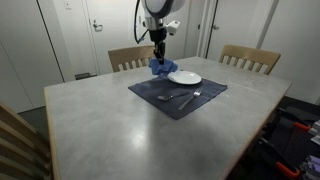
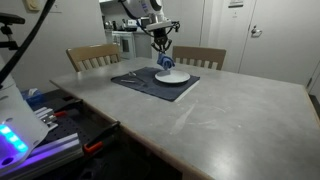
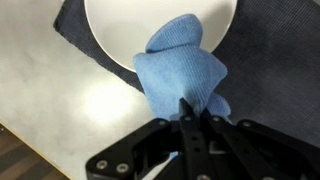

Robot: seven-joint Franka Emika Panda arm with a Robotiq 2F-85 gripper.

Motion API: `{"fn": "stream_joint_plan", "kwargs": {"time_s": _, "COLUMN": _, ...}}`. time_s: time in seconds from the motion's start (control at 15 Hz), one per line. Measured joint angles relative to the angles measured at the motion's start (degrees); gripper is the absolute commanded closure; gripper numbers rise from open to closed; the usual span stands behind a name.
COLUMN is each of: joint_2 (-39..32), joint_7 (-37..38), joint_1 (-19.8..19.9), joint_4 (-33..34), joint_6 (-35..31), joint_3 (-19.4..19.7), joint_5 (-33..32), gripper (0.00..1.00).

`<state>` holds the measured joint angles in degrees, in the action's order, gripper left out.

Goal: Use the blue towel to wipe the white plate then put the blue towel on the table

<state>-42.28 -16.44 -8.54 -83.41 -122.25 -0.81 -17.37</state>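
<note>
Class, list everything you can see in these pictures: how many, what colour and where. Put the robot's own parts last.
table: one, grey, fills the scene
chairs: three, wooden, around the table
placemat: one, dark, near the table's middle
white plate: one, white, on the placemat
cutlery: seemingly two pieces, silver, on the placemat beside the plate
blue towel: one, blue, hanging over the plate's rim
end effector: one, black, above the plate, shut on the blue towel
</note>
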Motion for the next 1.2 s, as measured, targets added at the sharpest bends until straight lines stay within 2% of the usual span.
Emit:
{"fn": "stream_joint_plan", "kwargs": {"time_s": 0.4, "joint_2": 0.3, "joint_7": 5.6, "joint_1": 0.5, "joint_4": 0.2, "joint_6": 4.2, "joint_3": 3.8, "joint_5": -1.0, "gripper": 0.98}}
{"fn": "stream_joint_plan", "kwargs": {"time_s": 0.67, "joint_2": 0.6, "joint_7": 9.2, "joint_1": 0.5, "joint_4": -0.2, "joint_6": 7.6, "joint_3": 4.5, "joint_5": -1.7, "gripper": 0.98}}
{"fn": "stream_joint_plan", "kwargs": {"time_s": 1.2, "joint_2": 0.5, "joint_7": 16.2, "joint_1": 0.8, "joint_4": -3.6, "joint_6": 7.7, "joint_3": 4.6, "joint_5": -1.6, "gripper": 0.98}}
